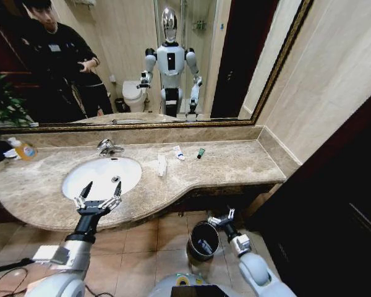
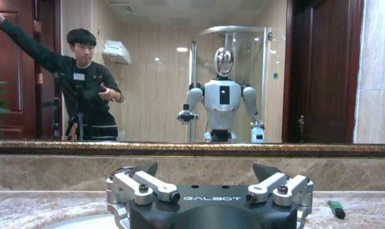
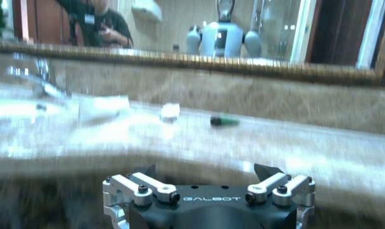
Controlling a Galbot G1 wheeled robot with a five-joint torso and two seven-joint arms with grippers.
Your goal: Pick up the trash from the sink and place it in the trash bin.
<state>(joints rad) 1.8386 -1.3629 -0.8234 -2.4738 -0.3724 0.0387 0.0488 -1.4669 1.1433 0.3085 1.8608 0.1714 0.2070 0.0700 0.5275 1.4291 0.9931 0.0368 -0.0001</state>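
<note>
Left gripper (image 1: 99,197) hovers over the front rim of the sink (image 1: 80,185), fingers spread wide and holding nothing. Right gripper (image 1: 222,218) hangs low below the counter's front edge, just above the trash bin (image 1: 203,241), its jaws spread as well and empty.

Out from there: the basin looks clean, nothing lying in the white bowl but the drain. Something pale lies inside the bin, so by my reading at least one item is already dropped.

Now the leftovers, and they sit on the marble counter (image 1: 235,167), not in the bowl. A white sachet (image 1: 162,164) lies just beside the basin's right rim. Farther right, toward the back edge, a small white tube (image 1: 179,152) with blue print, and past it a tiny dark-green-capped tube (image 1: 200,153). All three lie flat and apart from one another, small and light. So I'd say the job is partway through: three pieces to go.
</note>
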